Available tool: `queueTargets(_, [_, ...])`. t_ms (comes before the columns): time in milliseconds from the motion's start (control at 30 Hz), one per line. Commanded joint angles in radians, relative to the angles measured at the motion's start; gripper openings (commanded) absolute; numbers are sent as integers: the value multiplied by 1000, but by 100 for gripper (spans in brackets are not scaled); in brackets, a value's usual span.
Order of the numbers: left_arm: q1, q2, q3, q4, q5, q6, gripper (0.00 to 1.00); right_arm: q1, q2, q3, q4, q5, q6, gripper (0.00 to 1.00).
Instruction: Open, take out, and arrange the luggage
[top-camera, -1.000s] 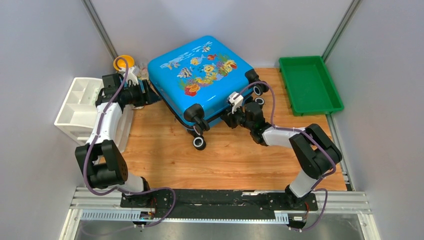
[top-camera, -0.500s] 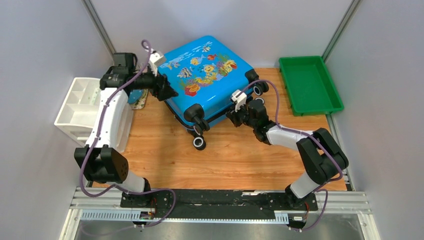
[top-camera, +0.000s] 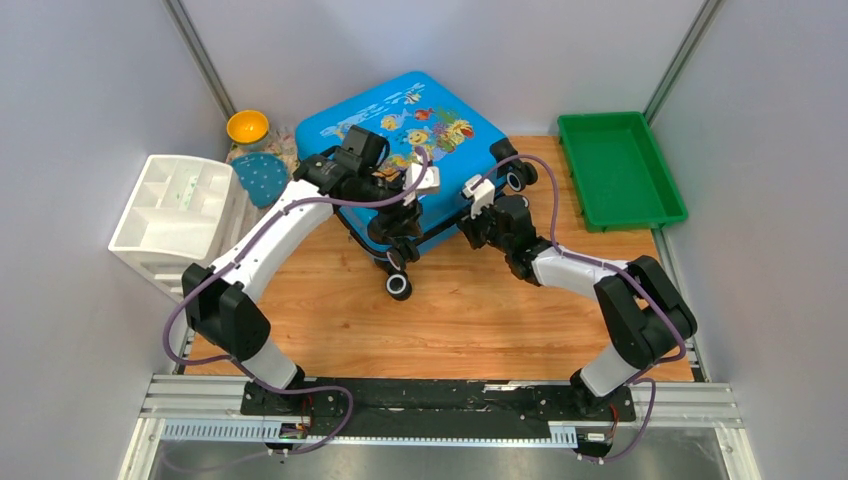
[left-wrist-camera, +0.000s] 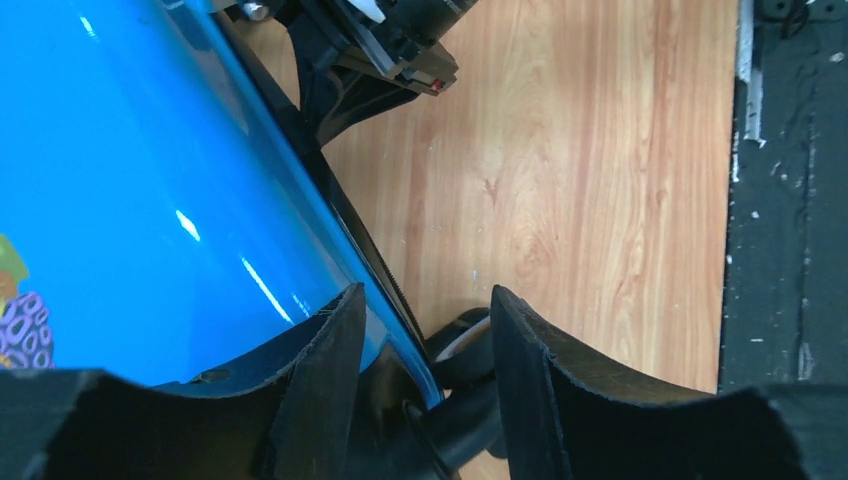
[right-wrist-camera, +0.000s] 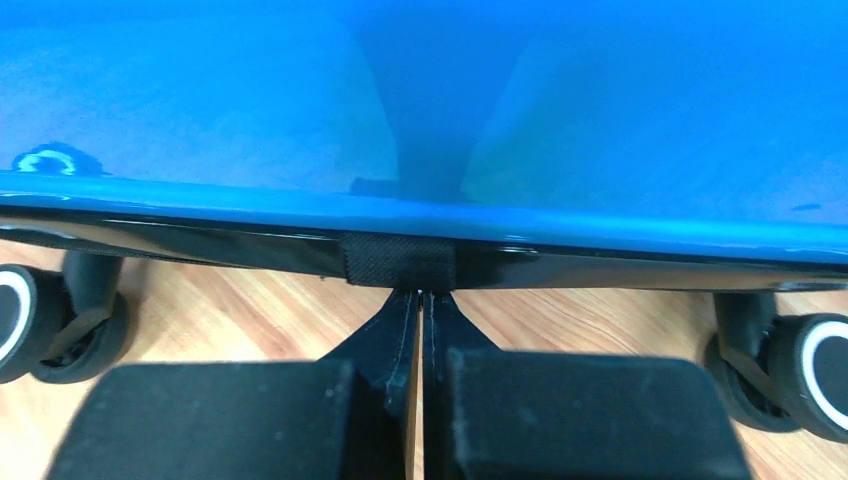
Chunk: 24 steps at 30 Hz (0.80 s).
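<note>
Setting: a wooden table (top-camera: 480, 320) boxed in by grey walls, with a green tray (top-camera: 620, 170) at far right and a white organiser (top-camera: 130, 235) at far left.
Suitcase: the blue suitcase (top-camera: 470, 135) lies flat and closed at the rear middle of the table, wheels toward us.
Change, left: the left pincer (left-wrist-camera: 422, 310) has swung from the left rear of the suitcase, across the lid, to the near corner above the front wheel (top-camera: 398, 286).
Change, right: the right pincer (right-wrist-camera: 418, 305) has closed up at the near edge; its arm has hardly shifted.
Left pincer now: the jaws stand partway apart and straddle the black rim, one finger over the blue shell, the other over bare wood. We cannot tell whether they press on it.
Right pincer now: the fingers are pressed together, tips just under a black fabric tab (right-wrist-camera: 398, 262) on the seam. We cannot tell whether anything thin is pinched.
Meaning: we judge both arms are now gathered at the seam and opening is only starting; the lid is not yet lifted and nothing is out.
</note>
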Motion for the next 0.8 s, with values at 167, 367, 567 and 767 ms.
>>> queueTargets(167, [-131, 6, -146, 54, -263, 59, 56, -49, -34, -58, 176, 254, -95, 0])
queueTargets(367, [-105, 21, -186, -33, -422, 102, 51, -99, -58, -62, 193, 246, -99, 0])
queueTargets(567, [5, 40, -165, -79, -398, 58, 50, -201, -78, -98, 254, 203, -185, 0])
queueTargets(767, [88, 57, -148, -105, -392, 62, 50, -353, -24, -99, 383, 29, -236, 0])
